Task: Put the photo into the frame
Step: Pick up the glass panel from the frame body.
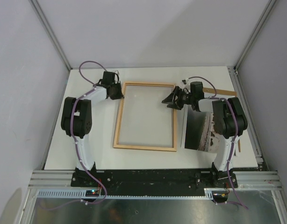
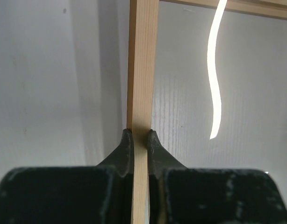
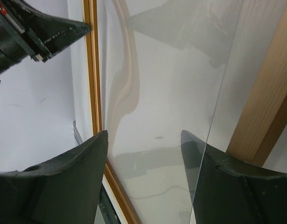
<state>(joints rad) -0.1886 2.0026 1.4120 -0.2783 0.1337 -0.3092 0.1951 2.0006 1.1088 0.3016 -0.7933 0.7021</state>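
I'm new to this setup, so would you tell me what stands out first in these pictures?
A light wooden frame lies flat in the middle of the table, with the left gripper shut on its left rail near the far corner. The right gripper hangs open over the frame's far right corner; the photo lies right of the frame, partly under that arm.

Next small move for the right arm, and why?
Likely close the right gripper where it is. The left gripper is shut on the left rail of the frame, steadying it; the right gripper is open over the frame's far right corner, holding nothing; the photo lies outside the frame beside the right arm.
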